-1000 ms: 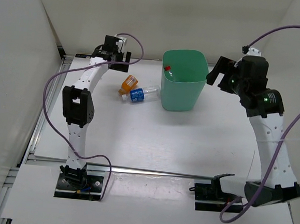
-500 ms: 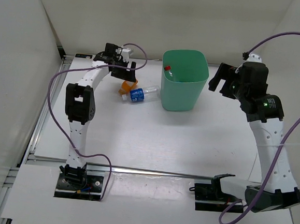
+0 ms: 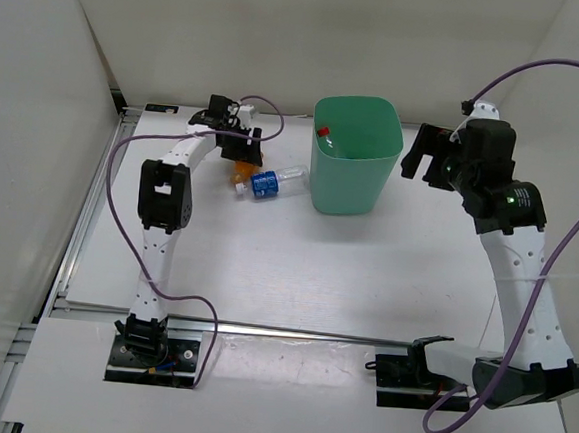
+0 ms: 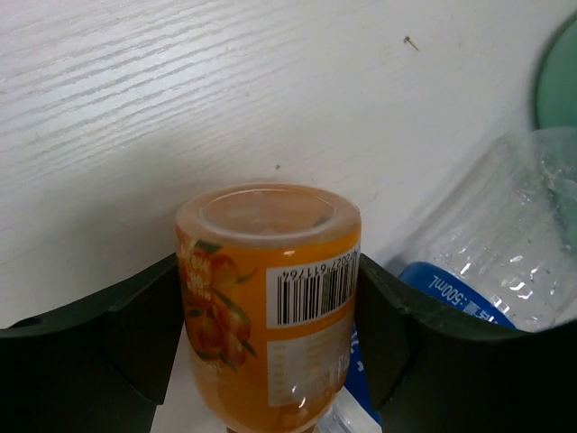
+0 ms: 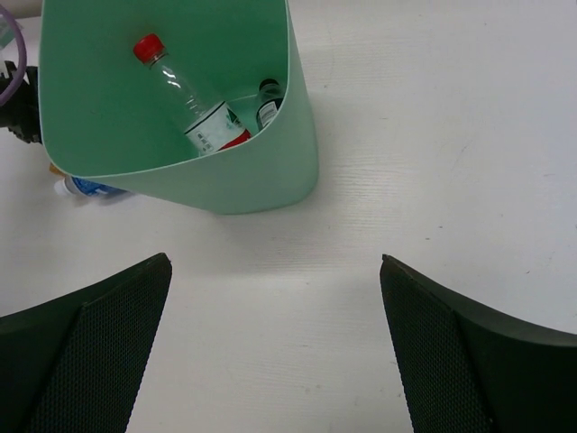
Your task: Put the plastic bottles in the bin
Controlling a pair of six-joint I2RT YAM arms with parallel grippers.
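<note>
The orange bottle [image 4: 270,298] lies on the table with its base toward the left wrist camera. My left gripper [image 4: 269,311] is closing on it, one black finger touching each side. In the top view my left gripper [image 3: 242,151] covers most of the orange bottle [image 3: 241,172]. The clear bottle with the blue label [image 3: 265,183] lies touching it, left of the mint-green bin [image 3: 351,171]. The red-capped bottle [image 5: 185,90] and the dark-labelled bottle [image 5: 268,104] lie inside the bin [image 5: 225,180]. My right gripper [image 3: 422,152] is open and empty, held above the table right of the bin.
White walls close in the table at the back and on both sides. A purple cable loops over each arm. The blue-labelled bottle [image 4: 505,244] lies right against my left gripper's right finger, with the bin's edge [image 4: 559,81] beyond it.
My left gripper has come down and to the right from the back of the table onto the orange bottle. My right gripper has swung slightly away from the bin and now holds still.
</note>
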